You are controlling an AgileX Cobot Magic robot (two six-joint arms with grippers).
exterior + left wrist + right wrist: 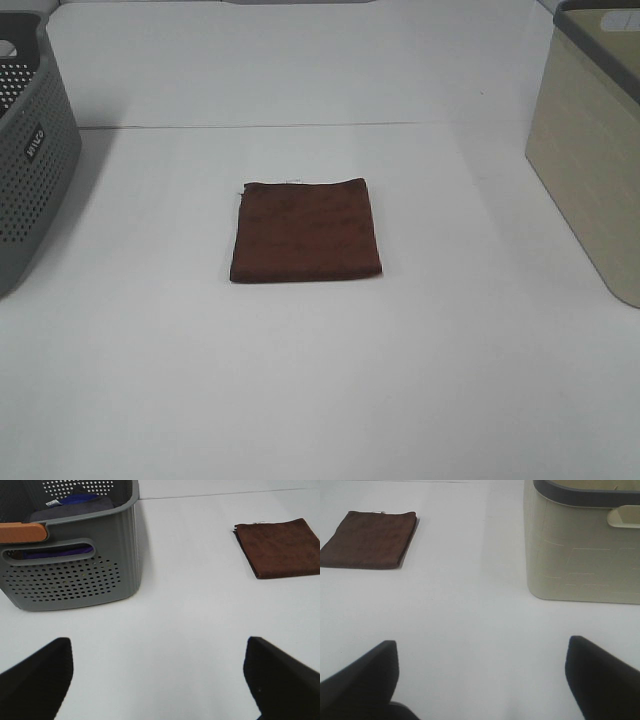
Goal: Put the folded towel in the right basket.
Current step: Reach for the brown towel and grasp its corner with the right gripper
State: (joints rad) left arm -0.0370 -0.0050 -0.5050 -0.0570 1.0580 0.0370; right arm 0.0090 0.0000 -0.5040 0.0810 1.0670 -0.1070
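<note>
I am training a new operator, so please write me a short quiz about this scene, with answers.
1. True or false: the folded towel lies flat on the table between the two baskets.
2. The left gripper and the right gripper are: A both open, B both shut, C holding the towel.
3. Fill the gap: the right basket is beige and solid; the left basket is ____ with holes.
Key: 1 true; 2 A; 3 grey.

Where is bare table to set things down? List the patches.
Bare table on the near side of the towel is the widest patch. Bare strips run between towel and grey basket, and between towel and beige basket. It is also bare behind the towel. Crowded only at the left and right edges, where the baskets stand.
</note>
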